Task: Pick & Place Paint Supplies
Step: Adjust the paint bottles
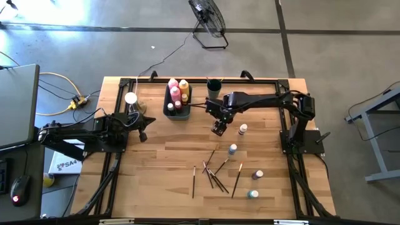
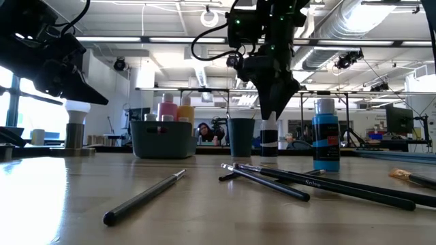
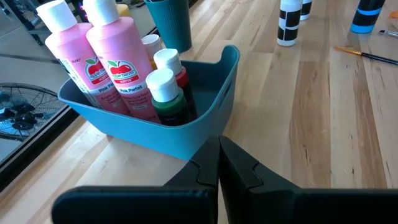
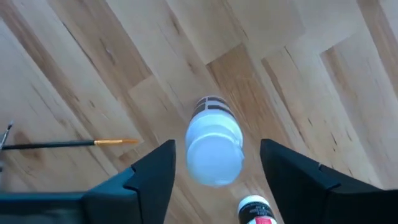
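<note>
A small white-capped paint bottle (image 4: 214, 146) with a black and white body (image 2: 270, 141) stands upright on the table. My right gripper (image 4: 214, 163) hangs over it, pointing straight down and open, one finger on either side of the cap with a gap to each. In the high view my right gripper (image 1: 217, 130) hides this bottle. Several thin paintbrushes (image 1: 214, 172) lie on the wood nearer the front edge. My left gripper (image 3: 217, 163) waits shut at the table's left, facing the blue bin (image 3: 186, 134) that holds pink bottles (image 3: 118, 59) and small bottles.
More small bottles stand right of and in front of my right gripper (image 1: 242, 129), (image 1: 233, 149), (image 1: 257, 175), (image 1: 252, 194). A dark cup (image 1: 214, 87) stands by the bin (image 1: 177, 100) at the far edge. A white knob on a round base (image 1: 130, 99) sits at the far left.
</note>
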Robot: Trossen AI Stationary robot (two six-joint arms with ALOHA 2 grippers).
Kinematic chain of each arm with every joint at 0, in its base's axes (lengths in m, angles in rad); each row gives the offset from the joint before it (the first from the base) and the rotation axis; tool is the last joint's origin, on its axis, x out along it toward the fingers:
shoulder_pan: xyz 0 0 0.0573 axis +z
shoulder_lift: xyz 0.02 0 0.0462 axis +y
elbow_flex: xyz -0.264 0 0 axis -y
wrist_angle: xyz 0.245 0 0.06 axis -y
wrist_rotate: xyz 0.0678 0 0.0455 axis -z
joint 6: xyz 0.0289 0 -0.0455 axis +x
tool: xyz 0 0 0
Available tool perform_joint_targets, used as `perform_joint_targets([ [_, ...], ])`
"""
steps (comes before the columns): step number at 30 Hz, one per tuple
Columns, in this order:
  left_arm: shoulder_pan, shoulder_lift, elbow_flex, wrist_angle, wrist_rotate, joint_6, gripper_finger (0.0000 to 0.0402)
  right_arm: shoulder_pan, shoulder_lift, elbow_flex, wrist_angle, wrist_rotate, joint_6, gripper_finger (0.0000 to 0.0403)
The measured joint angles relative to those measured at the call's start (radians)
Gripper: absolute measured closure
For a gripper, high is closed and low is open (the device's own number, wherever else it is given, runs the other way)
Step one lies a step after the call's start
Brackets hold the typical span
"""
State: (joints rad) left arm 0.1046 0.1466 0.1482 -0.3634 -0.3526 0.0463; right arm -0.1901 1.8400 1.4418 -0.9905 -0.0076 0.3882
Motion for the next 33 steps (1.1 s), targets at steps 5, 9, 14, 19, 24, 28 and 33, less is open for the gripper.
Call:
perform_joint_targets([
  [5,0.0,0.0,0.0,0.0,0.0,0.0,0.0402,-0.002,0.0,0.051,-0.027,-0.039,-0.002,0.0168],
  [9,0.0,0.0,0.0,0.0,0.0,0.0,0.0402,-0.002,0.0,0.12,-0.079,-0.06,-0.026,0.017],
  [14,0.0,0.0,0.0,-0.008,0.0,0.0,0.0402,-0.002,0.0,0.226,-0.227,-0.081,-0.015,0.017],
  [19,0.0,0.0,0.0,-0.008,0.003,-0.011,0.0402,0.015,-0.02,0.292,-0.418,-0.095,0.095,0.017],
  [24,0.0,0.0,0.0,-0.008,0.006,-0.03,0.0402,0.085,-0.085,0.292,-0.527,-0.08,0.226,0.017],
  [28,0.0,0.0,0.0,-0.008,0.012,-0.035,0.0402,0.178,-0.146,0.292,-0.535,0.004,0.333,0.017],
  [33,0.0,0.0,0.0,-0.007,0.028,-0.051,0.0402,0.297,-0.187,0.292,-0.529,0.242,0.544,0.017],
])
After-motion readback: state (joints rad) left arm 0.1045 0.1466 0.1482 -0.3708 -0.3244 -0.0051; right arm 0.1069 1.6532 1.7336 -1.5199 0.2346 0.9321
